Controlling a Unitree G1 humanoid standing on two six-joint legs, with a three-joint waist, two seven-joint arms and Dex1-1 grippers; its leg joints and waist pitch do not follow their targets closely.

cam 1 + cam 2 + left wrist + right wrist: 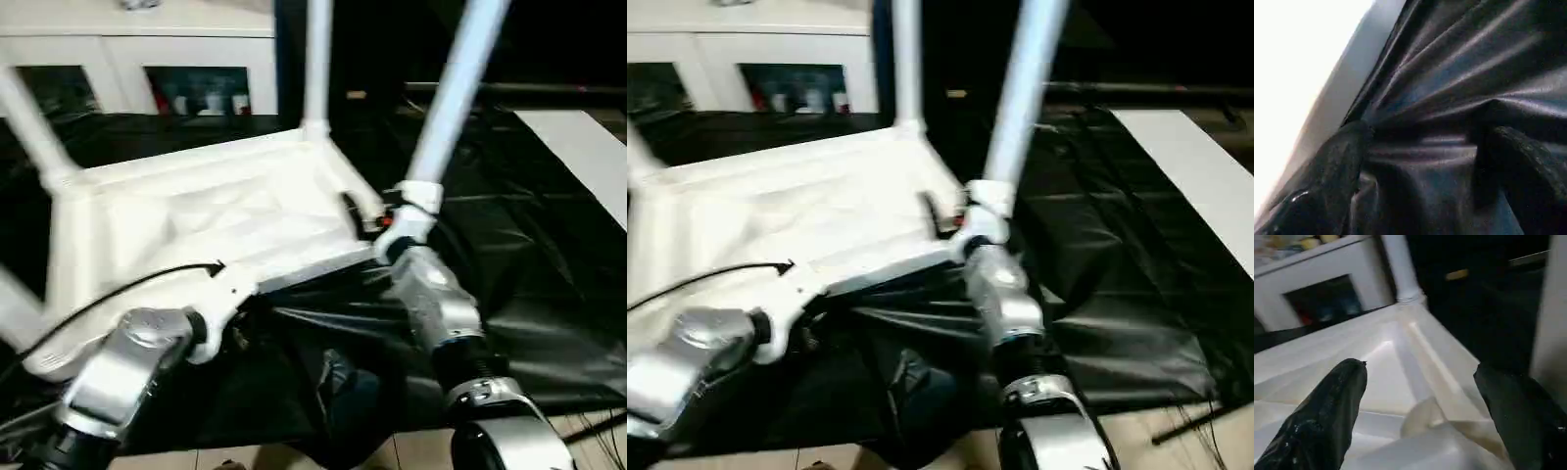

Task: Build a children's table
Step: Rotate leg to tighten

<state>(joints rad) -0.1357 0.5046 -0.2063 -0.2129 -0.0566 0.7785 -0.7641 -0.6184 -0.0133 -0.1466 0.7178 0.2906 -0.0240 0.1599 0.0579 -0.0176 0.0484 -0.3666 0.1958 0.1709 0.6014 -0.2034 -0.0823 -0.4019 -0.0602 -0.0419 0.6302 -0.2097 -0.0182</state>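
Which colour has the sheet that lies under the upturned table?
Black and glossy, the sheet shows best in the left wrist view.

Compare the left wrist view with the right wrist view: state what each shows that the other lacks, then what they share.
The left wrist view alone has crumpled black sheeting, which the left gripper points into beside the tabletop's bright edge.

The right wrist view alone has the tabletop's ribbed underside, a leg standing in the far corner socket, and a white cabinet with glass doors behind. The right gripper points at the underside.

Both share white table plastic and a pair of black fingers standing wide apart.
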